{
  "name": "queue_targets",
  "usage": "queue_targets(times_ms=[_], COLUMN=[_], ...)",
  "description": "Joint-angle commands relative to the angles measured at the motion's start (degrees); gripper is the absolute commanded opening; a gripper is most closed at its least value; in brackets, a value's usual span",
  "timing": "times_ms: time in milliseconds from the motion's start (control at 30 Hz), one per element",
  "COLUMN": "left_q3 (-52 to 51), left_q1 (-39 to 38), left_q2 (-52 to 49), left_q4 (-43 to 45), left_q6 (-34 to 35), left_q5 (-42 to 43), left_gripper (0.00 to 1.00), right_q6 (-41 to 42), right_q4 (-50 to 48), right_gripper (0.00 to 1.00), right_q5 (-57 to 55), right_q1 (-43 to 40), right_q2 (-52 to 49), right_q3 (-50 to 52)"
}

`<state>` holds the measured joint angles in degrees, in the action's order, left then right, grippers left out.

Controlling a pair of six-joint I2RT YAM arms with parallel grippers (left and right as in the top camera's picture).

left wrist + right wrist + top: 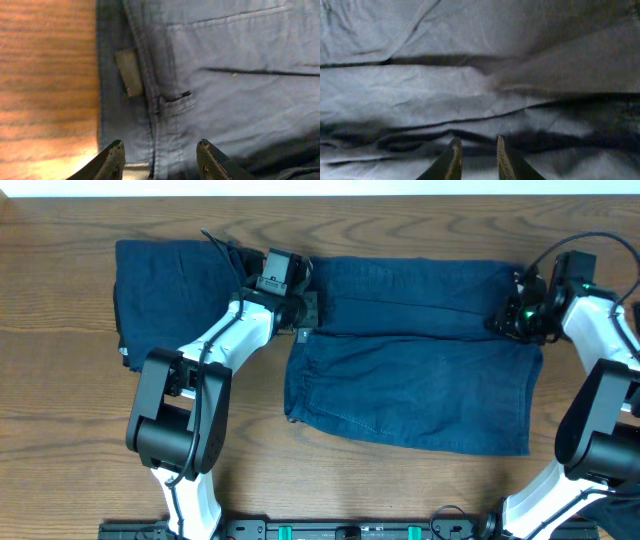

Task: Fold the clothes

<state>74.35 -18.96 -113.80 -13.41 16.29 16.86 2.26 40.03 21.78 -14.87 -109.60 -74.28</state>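
Observation:
A dark navy garment (410, 380) lies spread across the middle of the table, with a crease running along its length. A second navy piece lies as a folded bundle (165, 295) at the far left. My left gripper (300, 305) is open at the spread garment's upper left corner. In the left wrist view its jaws (160, 155) straddle the waistband seam and a pocket (235, 55). My right gripper (505, 315) is at the garment's upper right edge. Its fingers (476, 150) are close together, with wrinkled cloth (445, 95) between them.
The wooden table (60, 410) shows bare to the left of and in front of the clothes, and it also appears in the left wrist view (45, 75). The back edge of the table runs just behind the garments. Both arm bases stand at the front edge.

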Motion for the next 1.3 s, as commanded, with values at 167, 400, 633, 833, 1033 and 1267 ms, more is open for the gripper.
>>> queue_targets(times_ms=[167,400,633,833,1033,1267], left_q3=[-0.17,-0.17,-0.17,-0.17,-0.17,-2.38], left_q1=[0.02,0.04,0.04,0.09,0.31,0.28], left_q2=[0.13,0.13,0.13,0.66,1.62,1.60], left_q4=[-0.26,-9.14,-18.45,-26.38,-35.19,-36.65], left_q6=[-0.33,-0.66,-1.92,-4.72,-8.17,-8.61], left_q5=[6.62,7.15,7.13,7.10,6.67,4.44], left_gripper=[0.49,0.49,0.48,0.48,0.49,0.53], right_q6=[-0.87,-0.87,-0.87,-0.85,-0.85,-0.83], right_q4=[0.09,1.11,1.07,1.07,1.07,1.09], right_gripper=[0.24,0.25,0.29,0.30,0.31,0.34], right_q5=[-1.22,-1.22,-1.51,-3.02,-2.99,-3.02], right_q1=[0.31,0.31,0.26,0.26,0.26,0.26], right_q2=[0.55,0.55,0.55,0.52,0.52,0.52], right_q3=[1.49,1.49,1.60,1.66,1.70,1.73])
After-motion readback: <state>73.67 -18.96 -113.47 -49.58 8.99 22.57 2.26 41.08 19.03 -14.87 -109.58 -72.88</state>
